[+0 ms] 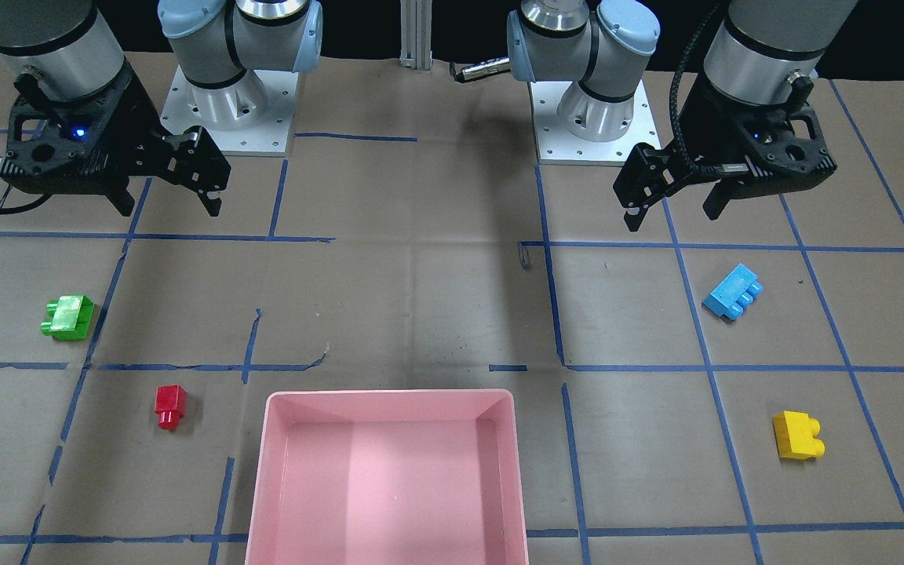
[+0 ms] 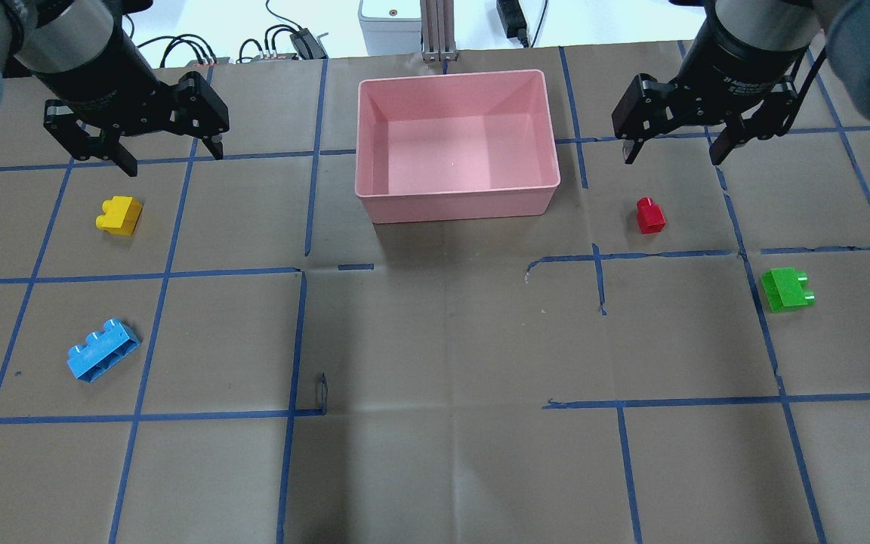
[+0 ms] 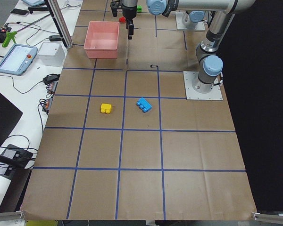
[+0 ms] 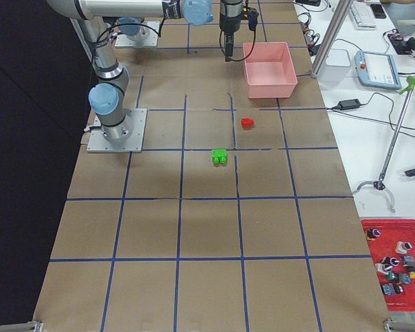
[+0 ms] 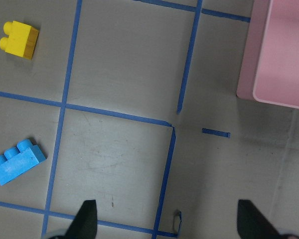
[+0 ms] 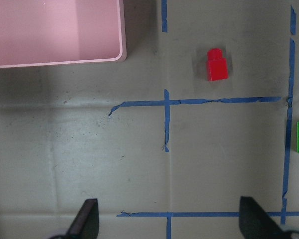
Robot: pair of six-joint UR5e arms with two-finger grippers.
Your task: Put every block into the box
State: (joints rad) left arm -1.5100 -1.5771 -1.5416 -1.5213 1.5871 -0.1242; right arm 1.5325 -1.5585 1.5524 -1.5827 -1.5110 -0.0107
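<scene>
The pink box stands empty at the table's far middle, seen in the front view too. On my left lie the yellow block and the light blue block. On my right lie the red block and the green block. My left gripper hovers open and empty nearer me than the yellow block. My right gripper hovers open and empty nearer me than the red block. The left wrist view shows the yellow block and the blue block; the right wrist view shows the red block.
Blue tape lines grid the brown table. The two arm bases stand at the robot's edge. Off the table are a tablet, cables and a red parts tray.
</scene>
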